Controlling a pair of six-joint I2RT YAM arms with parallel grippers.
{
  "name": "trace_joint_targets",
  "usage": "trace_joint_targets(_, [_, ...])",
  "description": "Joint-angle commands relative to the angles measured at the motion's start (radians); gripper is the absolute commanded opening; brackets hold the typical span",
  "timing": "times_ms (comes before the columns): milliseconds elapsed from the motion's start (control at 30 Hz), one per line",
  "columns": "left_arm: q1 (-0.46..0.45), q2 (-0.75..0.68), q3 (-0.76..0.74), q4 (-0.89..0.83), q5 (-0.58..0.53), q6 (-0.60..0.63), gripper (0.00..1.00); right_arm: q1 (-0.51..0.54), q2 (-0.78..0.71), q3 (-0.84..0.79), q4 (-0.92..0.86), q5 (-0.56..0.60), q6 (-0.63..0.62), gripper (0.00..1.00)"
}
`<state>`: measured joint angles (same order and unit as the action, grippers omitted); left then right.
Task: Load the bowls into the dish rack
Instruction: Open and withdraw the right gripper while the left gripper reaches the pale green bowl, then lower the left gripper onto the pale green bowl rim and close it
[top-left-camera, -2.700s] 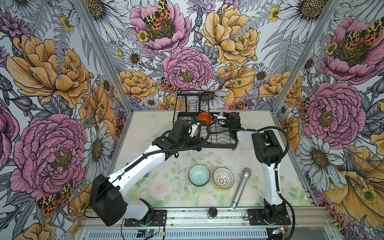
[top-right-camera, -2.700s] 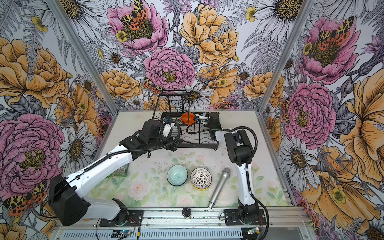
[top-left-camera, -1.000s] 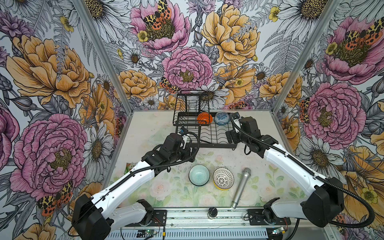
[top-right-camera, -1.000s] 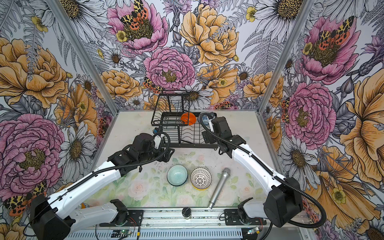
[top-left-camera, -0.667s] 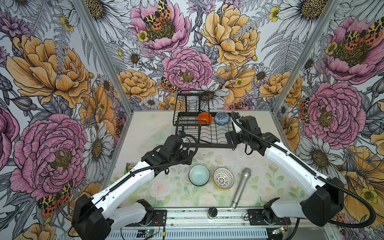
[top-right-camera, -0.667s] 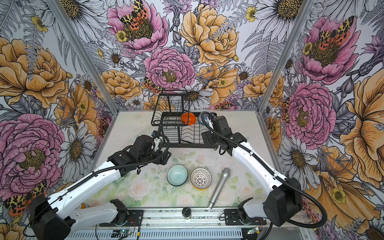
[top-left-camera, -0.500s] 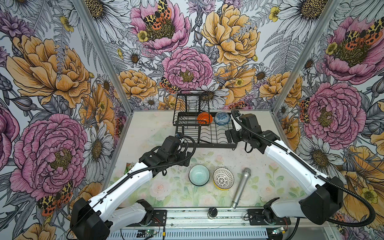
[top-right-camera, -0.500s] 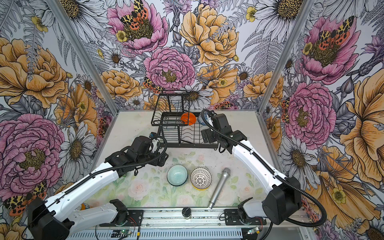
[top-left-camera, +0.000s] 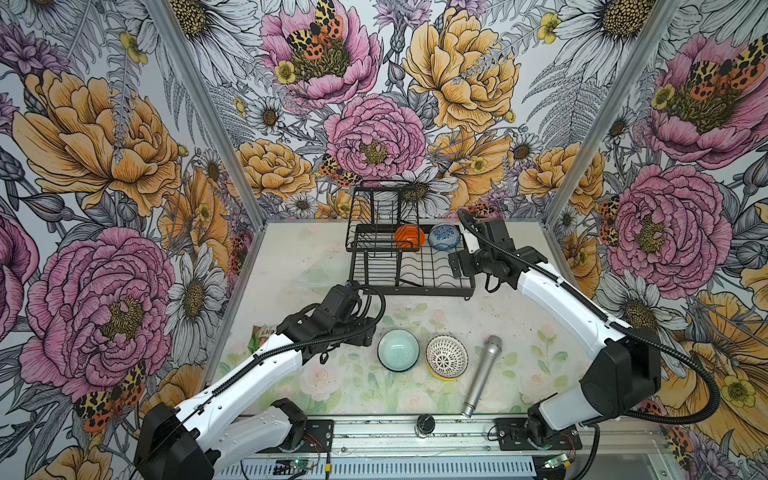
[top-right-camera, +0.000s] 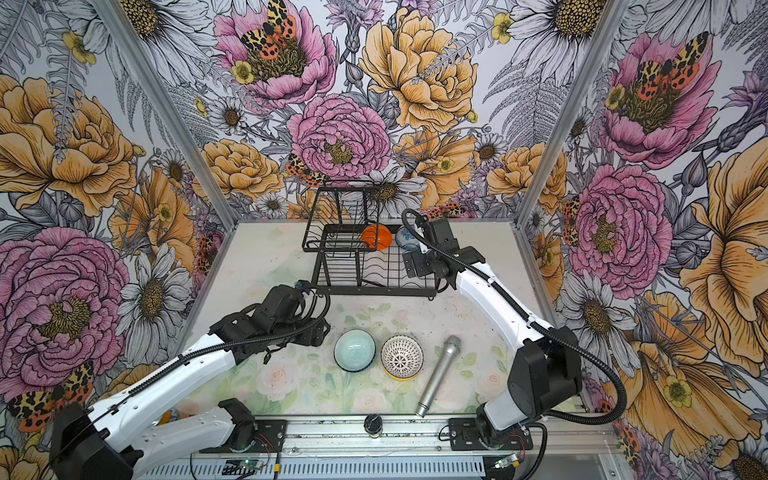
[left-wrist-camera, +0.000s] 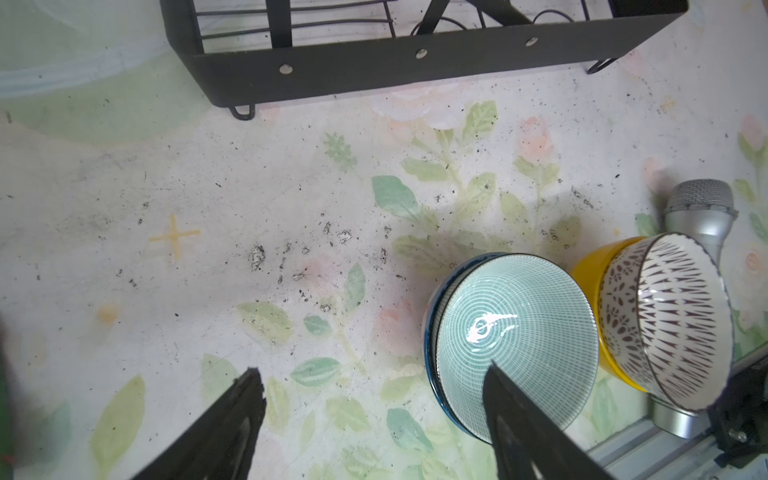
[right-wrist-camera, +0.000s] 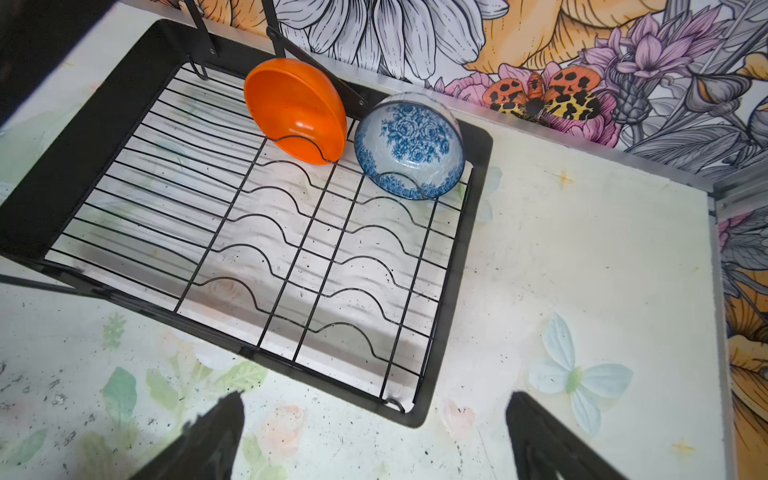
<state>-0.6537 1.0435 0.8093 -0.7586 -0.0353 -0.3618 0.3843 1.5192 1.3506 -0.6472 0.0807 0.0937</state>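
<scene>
Dish rack (top-left-camera: 415, 291) is standing at the middle of the far edge of the surface (top-left-camera: 282, 257), with its raised tier on the left end. Two bowls are sitting in it: orange bowl (right-wrist-camera: 296, 110) and blue floral bowl (right-wrist-camera: 411, 145). Both are standing on edge in the wavy slot wires along the rack's far edge, side by side. The floral one is sitting in the rack's far right corner.

Three more bowls are sitting out on the surface, toward the middle of the near edge. Teal bowl (top-left-camera: 398, 350) is sitting upright with its mouth up. Lattice bowl (top-left-camera: 446, 356) is sitting just right of it, nested inside yellow bowl (left-wrist-camera: 590, 286), whose wall is peeking out underneath. The teal one isn't touching that pair. Silver microphone (top-left-camera: 482, 374) is lying slanted just right of them, head pointing to the far edge and tail reaching the near edge.

Left gripper (left-wrist-camera: 374, 399) is hovering at the left side of the teal bowl, jaws spread and pinching nothing. In the left wrist view one jaw is overlapping the bowl's inside and the other is over bare surface, with the bowl's rim between them. Nothing is touching.

Right gripper (right-wrist-camera: 370, 419) is hanging by the rack's near right corner. Its jaws are spread wide, with nothing between them and the rack's corner and bare surface below.
</scene>
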Motion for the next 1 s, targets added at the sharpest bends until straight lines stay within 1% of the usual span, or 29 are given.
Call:
trace_joint_targets(0, [-0.033, 0.012, -0.007, 0.0, 0.043, -0.032, 0.77, -0.01, 0.018, 0.035, -0.002, -0.036, 0.011, 0.99])
trace_joint_targets(200, [-0.095, 0.079, -0.008, 0.002, 0.033, -0.068, 0.66, -0.011, 0.031, 0.03, 0.0, -0.052, 0.005, 1.0])
trace_joint_targets(267, [-0.108, 0.105, -0.008, 0.005, 0.021, -0.076, 0.59, -0.012, 0.032, 0.03, 0.0, -0.055, 0.003, 1.0])
trace_joint_targets(367, [-0.122, 0.134, -0.005, 0.024, 0.015, -0.082, 0.45, -0.013, 0.037, 0.032, 0.0, -0.062, 0.004, 0.99])
trace_joint_targets(433, [-0.128, 0.149, -0.006, 0.045, 0.015, -0.085, 0.38, -0.013, 0.039, 0.032, 0.0, -0.064, 0.003, 0.99])
trace_joint_targets(600, [-0.139, 0.194, -0.006, 0.089, 0.028, -0.083, 0.33, -0.013, 0.038, 0.032, 0.0, -0.066, 0.003, 0.99])
trace_joint_targets(700, [-0.148, 0.216, -0.007, 0.105, 0.036, -0.082, 0.28, -0.012, 0.039, 0.032, 0.0, -0.067, 0.002, 1.0])
trace_joint_targets(767, [-0.152, 0.226, -0.007, 0.116, 0.04, -0.082, 0.23, -0.012, 0.039, 0.03, 0.0, -0.067, 0.001, 0.99])
trace_joint_targets(867, [-0.155, 0.24, -0.009, 0.12, 0.039, -0.08, 0.17, -0.012, 0.039, 0.03, 0.0, -0.068, 0.001, 0.99])
trace_joint_targets(967, [-0.156, 0.244, -0.014, 0.12, 0.028, -0.078, 0.17, -0.013, 0.038, 0.029, 0.0, -0.07, 0.001, 1.0])
